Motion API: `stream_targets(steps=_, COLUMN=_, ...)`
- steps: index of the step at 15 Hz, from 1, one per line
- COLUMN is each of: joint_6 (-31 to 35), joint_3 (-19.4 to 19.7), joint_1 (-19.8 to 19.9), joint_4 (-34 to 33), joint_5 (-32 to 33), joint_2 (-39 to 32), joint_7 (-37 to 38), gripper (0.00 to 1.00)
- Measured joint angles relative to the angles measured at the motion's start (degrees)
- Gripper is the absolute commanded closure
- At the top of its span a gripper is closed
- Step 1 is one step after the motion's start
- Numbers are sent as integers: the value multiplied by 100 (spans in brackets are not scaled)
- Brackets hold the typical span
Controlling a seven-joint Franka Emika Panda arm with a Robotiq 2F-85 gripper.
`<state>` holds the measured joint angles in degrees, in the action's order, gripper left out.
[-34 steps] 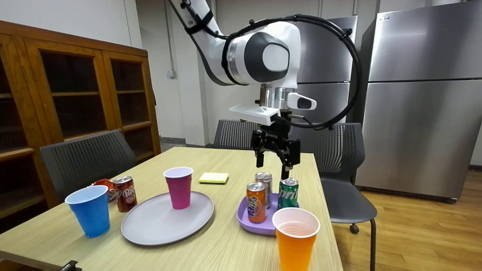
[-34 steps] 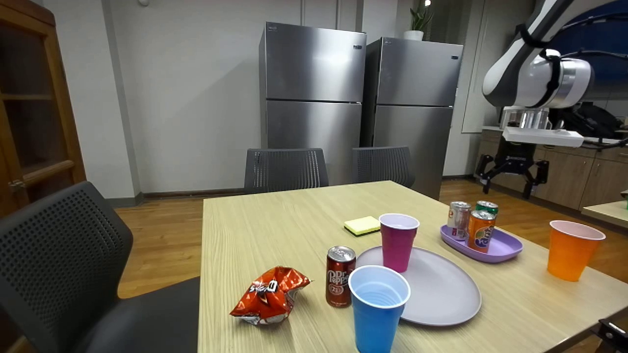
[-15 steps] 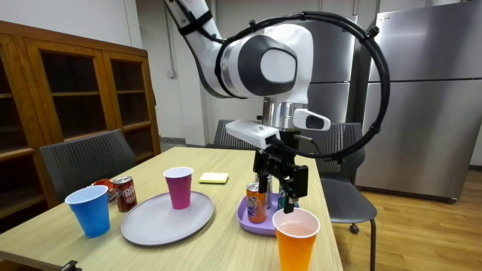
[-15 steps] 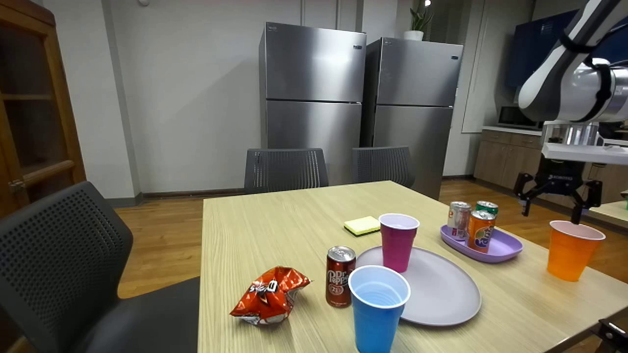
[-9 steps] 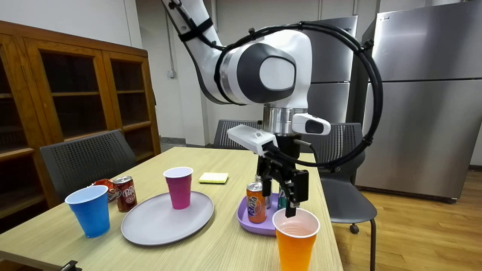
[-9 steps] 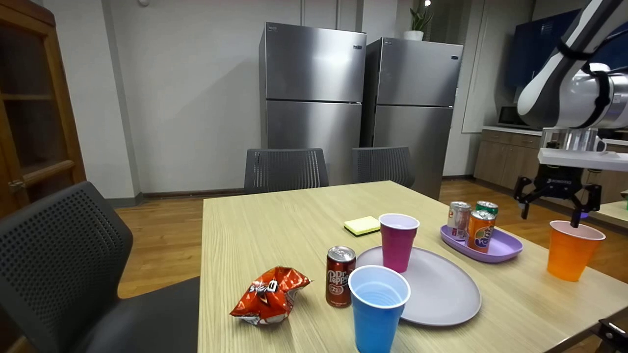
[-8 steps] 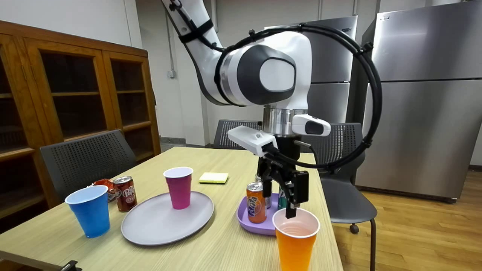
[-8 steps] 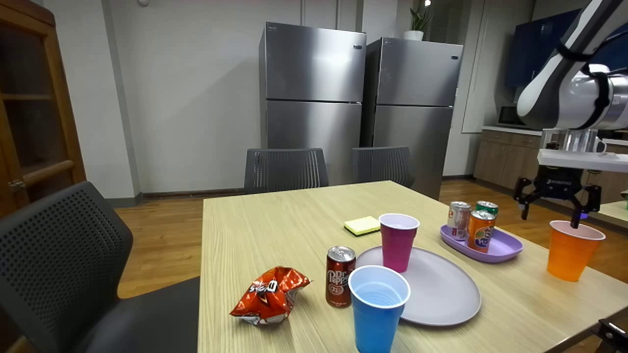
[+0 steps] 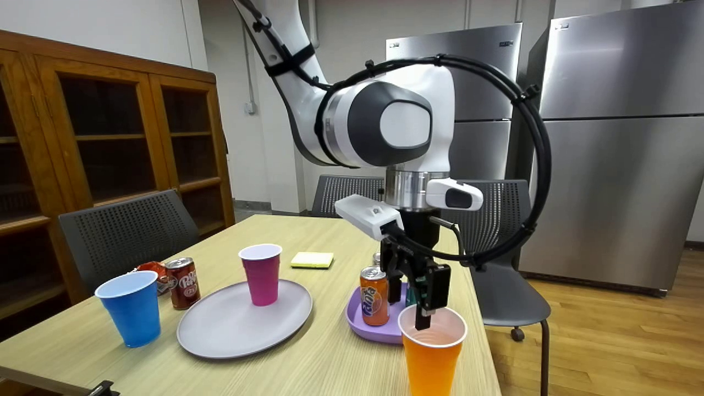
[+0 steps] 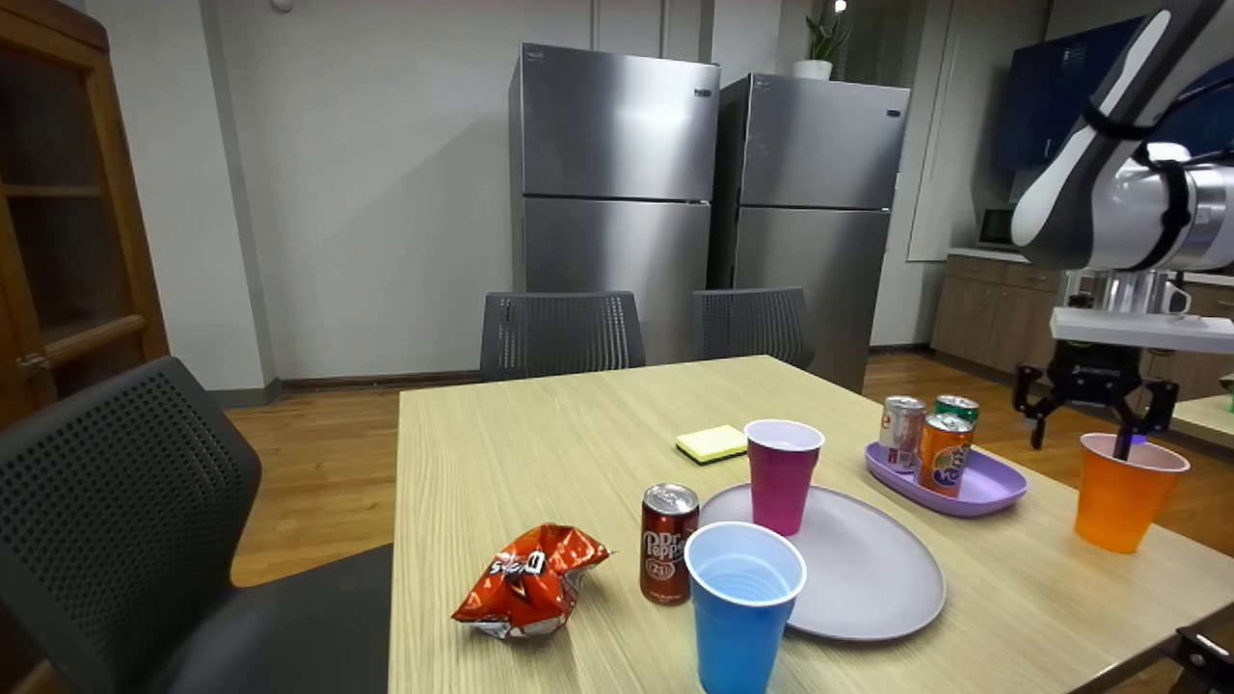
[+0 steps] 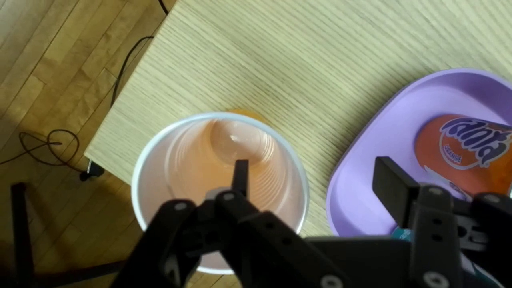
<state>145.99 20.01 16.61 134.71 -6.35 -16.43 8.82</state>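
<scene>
Pincer [image 10: 1080, 443] is spread wide, nothing gripped, one finger [image 11: 241, 176] at the mouth of the orange cup [image 9: 432, 367], which is stood beside the tray [image 11: 394, 132] and, probably light and easily crushed, is best pinched gently at its rim.
</scene>
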Motion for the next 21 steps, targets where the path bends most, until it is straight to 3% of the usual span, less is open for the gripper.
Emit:
stream_targets(steps=5, joint_6=18, joint_3=12, joint_1=0, joint_4=-32, joint_5=0, joint_2=-19, joint_7=31, gripper=88)
stream_targets(steps=7, joint_6=30, joint_3=28, joint_1=2, joint_4=-35, joint_5=0, joint_2=-19, joint_7=34, gripper=100)
stream_targets(steps=21, joint_6=42, joint_3=131, joint_1=-8, joint_4=84, joint_5=14, joint_2=165, joint_7=82, gripper=99)
